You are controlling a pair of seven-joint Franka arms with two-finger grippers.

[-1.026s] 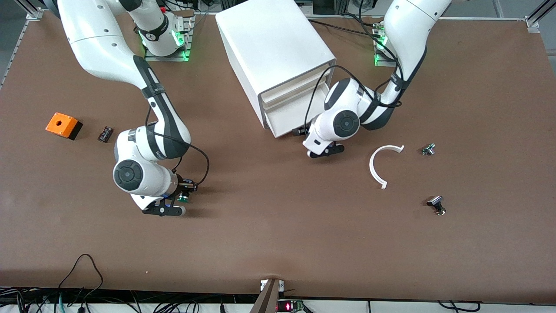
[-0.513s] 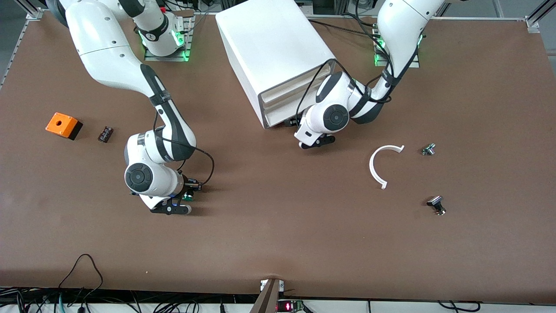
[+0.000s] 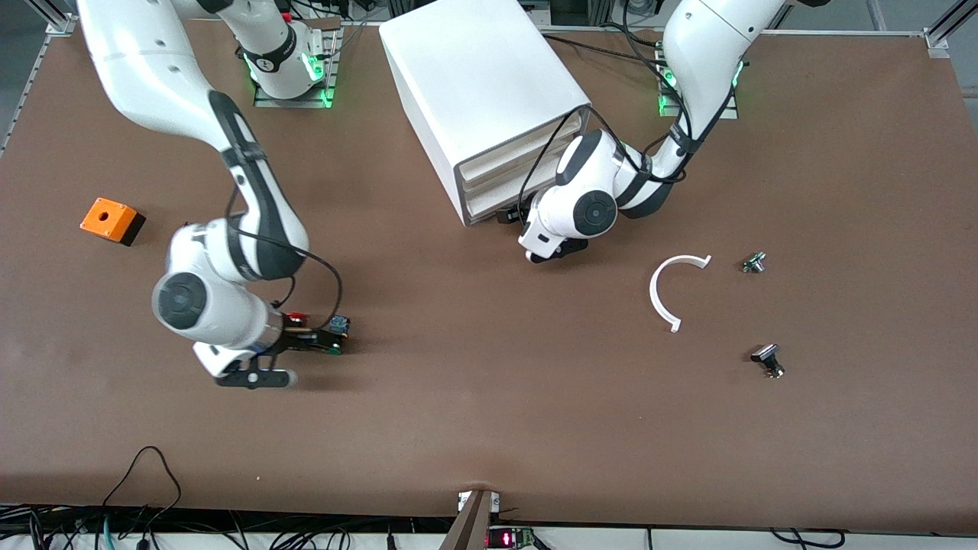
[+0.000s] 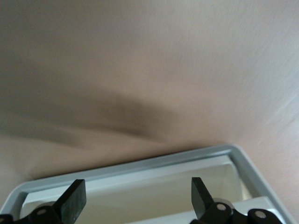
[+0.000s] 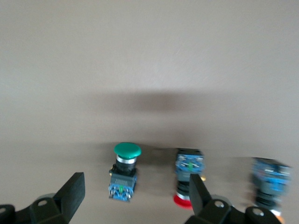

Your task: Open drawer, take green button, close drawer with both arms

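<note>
The green-capped button (image 3: 333, 349) lies on its side on the table, green cap pointing away from my right gripper. In the right wrist view the button (image 5: 125, 175) lies just ahead of the fingers. My right gripper (image 3: 312, 340) is open and empty, raised over the table; it also shows in the right wrist view (image 5: 135, 193). The white cabinet (image 3: 481, 84) has its lowest drawer (image 3: 489, 203) pushed in flush. My left gripper (image 3: 513, 218) is open at that drawer's front. In the left wrist view the gripper (image 4: 138, 198) is empty against the drawer (image 4: 140, 179).
A red-capped button (image 5: 188, 179) lies beside the green one, and a third button (image 5: 268, 184) lies beside that. An orange box (image 3: 111, 220) sits toward the right arm's end. A white curved piece (image 3: 663, 294) and two small metal parts (image 3: 754, 262) (image 3: 768, 359) lie toward the left arm's end.
The left gripper pushed the lowest drawer in until flush. The right gripper opened and drew back from the green button, which now lies on the table.
</note>
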